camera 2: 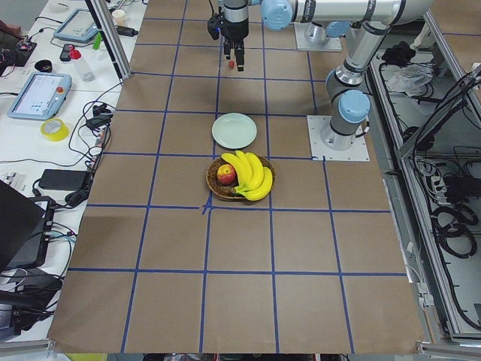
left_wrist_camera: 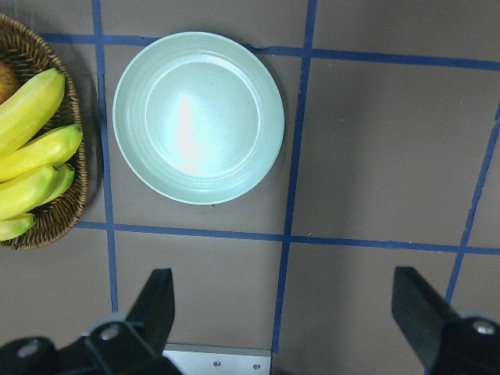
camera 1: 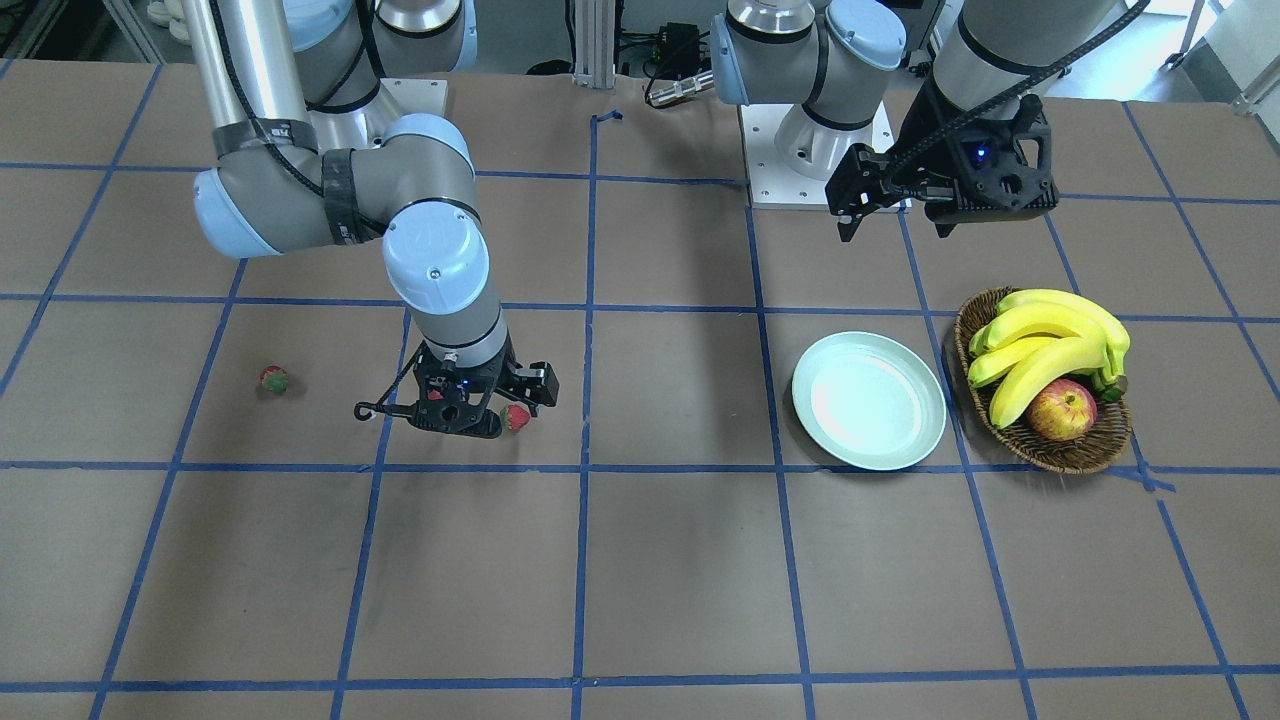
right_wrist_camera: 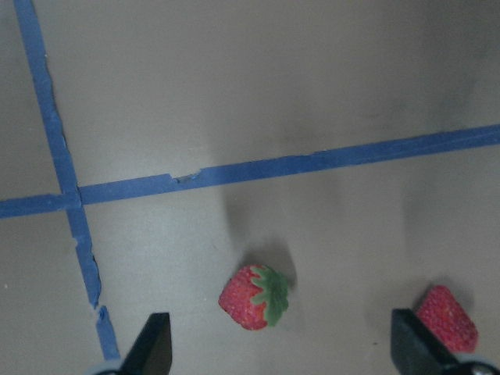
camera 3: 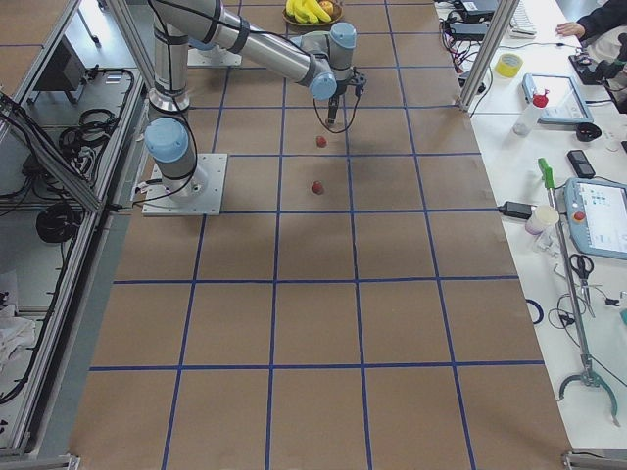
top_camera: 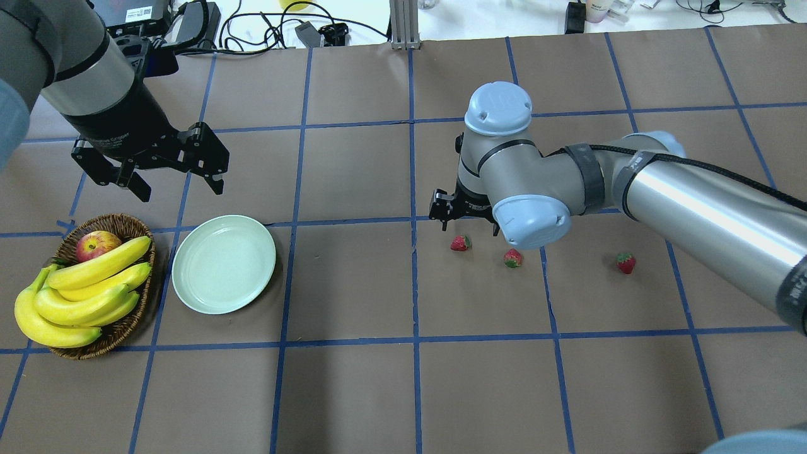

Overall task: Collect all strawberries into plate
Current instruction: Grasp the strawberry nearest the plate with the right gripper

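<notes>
Seen from the overhead camera, a wicker basket (top_camera: 120,329) sits at the far left of the table (top_camera: 353,391), holding a bunch of bananas (top_camera: 82,290) and an apple (top_camera: 96,244). Above and beyond it hangs the left gripper (top_camera: 179,188), clear of the surface, its two fingers (left_wrist_camera: 156,308) spread wide with nothing between them. Just right of the basket, apart from it, lies the plate (top_camera: 224,263), bare. Past the middle of the table the right gripper (right_wrist_camera: 285,348) is low over the paper, pointing down, jaws wide apart and holding nothing. Its wrist camera shows the first strawberry (top_camera: 461,243) lying on the table within the span of the fingers, not touched by either. The second strawberry (top_camera: 512,258) lies near it to the right, just beside one fingertip in the wrist view. The third strawberry (top_camera: 626,262) lies farther right, well apart from the other two. All three are on the brown paper, well away from the plate
</notes>
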You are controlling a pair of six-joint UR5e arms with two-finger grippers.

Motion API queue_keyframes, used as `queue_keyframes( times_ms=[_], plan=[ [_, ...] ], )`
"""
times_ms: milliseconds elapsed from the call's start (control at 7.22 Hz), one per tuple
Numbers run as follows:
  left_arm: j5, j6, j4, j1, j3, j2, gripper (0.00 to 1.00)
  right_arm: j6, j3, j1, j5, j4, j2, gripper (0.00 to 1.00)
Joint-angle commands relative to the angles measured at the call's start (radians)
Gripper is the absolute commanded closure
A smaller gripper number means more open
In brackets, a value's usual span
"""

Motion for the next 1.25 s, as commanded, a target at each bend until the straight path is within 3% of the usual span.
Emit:
queue_keyframes(
  times_ms=[0,139,277,416,831,1109],
  plan=[
    [0.000,0.000,-0.002,-0.001,-0.002,0.001,0.00,0.008,0.013,0.010,-0.001,-0.054,0.042,0.06],
    [-0.006,-0.013,0.000,-0.003,0.001,-0.005,0.00,0.008,0.022,0.010,-0.001,-0.053,0.045,0.15],
    [-0.004,-0.008,-0.011,-0.006,0.002,0.000,0.00,0.008,0.031,0.010,-0.001,-0.054,0.049,0.52],
    [-0.004,-0.008,-0.012,-0.006,0.003,0.004,0.00,0.008,0.031,0.010,-0.001,-0.056,0.049,0.53],
    [-0.010,-0.010,-0.009,-0.006,0.002,0.000,0.00,0.008,0.024,0.010,0.028,-0.070,0.048,0.91],
    [0.000,-0.010,-0.011,-0.006,0.002,0.007,0.00,0.012,-0.001,0.010,0.067,-0.066,0.040,0.93]
  ],
)
